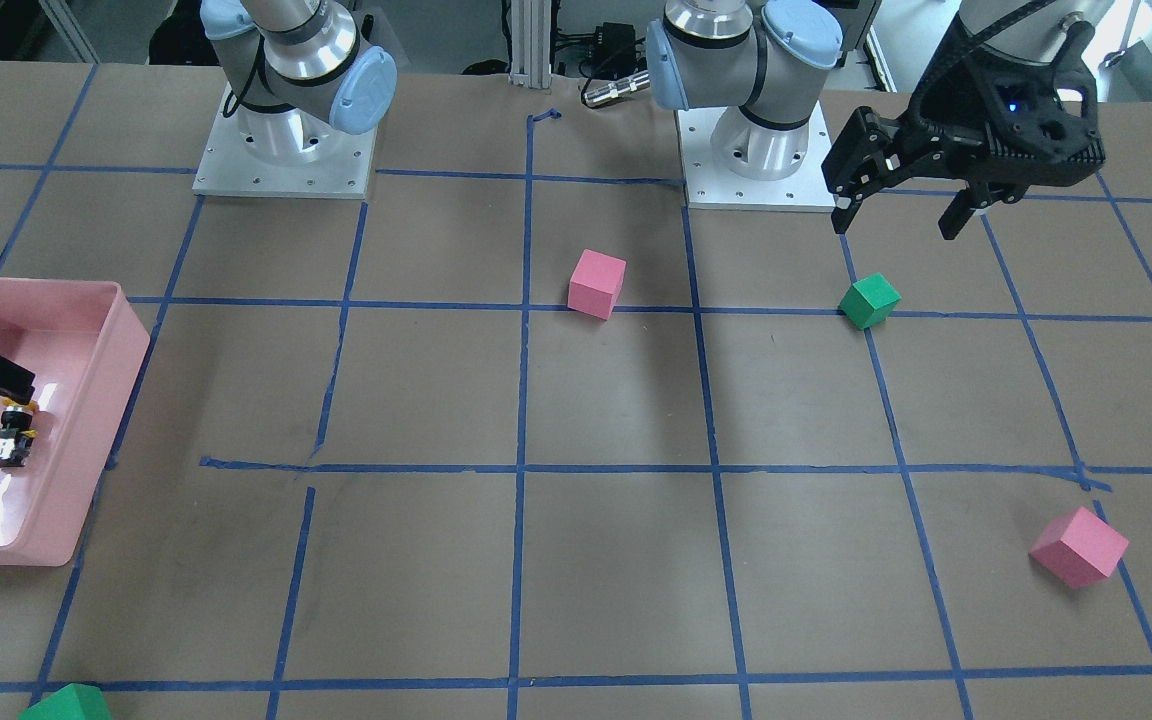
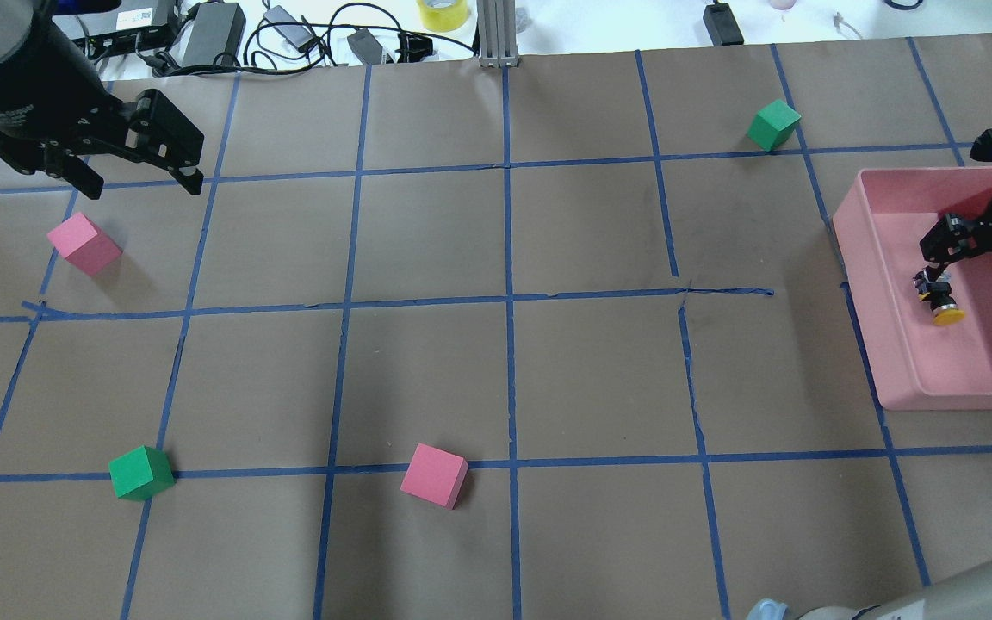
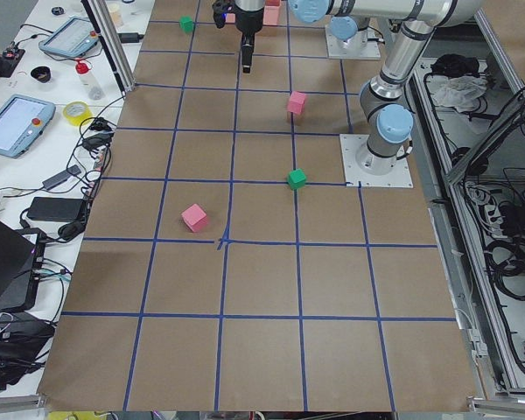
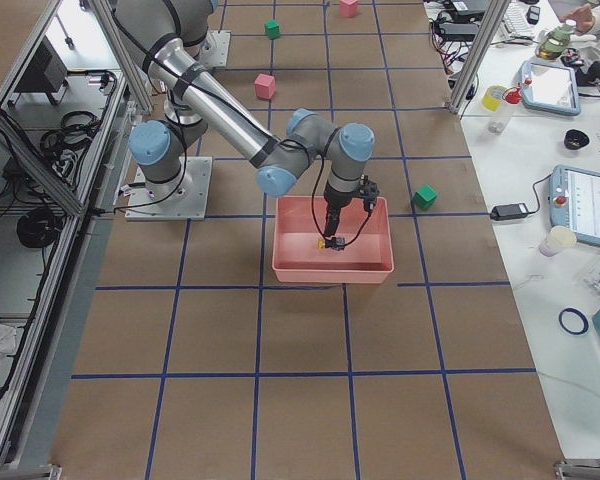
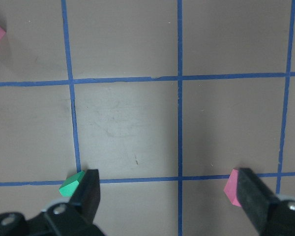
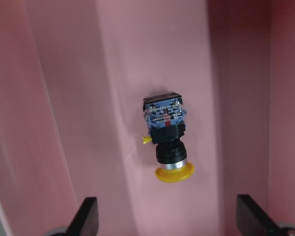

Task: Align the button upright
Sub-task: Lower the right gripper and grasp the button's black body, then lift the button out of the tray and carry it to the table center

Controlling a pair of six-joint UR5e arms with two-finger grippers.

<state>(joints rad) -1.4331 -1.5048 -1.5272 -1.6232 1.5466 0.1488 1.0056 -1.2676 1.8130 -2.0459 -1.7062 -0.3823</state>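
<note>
"Was the button (image 6: 167, 140) upright yet?"

"No. It lay on its side on the bin (image 2: 859, 258) floor, mid-frame in the right wrist view, yellow cap toward the bottom edge."

"And the claws?"

"The right claw (image 6: 169, 209) hung spread above it, gripping nothing. The left claw (image 2: 143, 182) gaped idle over the counter (image 2: 591, 387), upper left overhead. Grasping and standing it up looked left to do."

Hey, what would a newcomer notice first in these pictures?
The pink tray at the table's end on the robot's right, with the button lying on its side inside. The right gripper hangs over it, jaws open; the left gripper hovers open at the far left corner.
</note>
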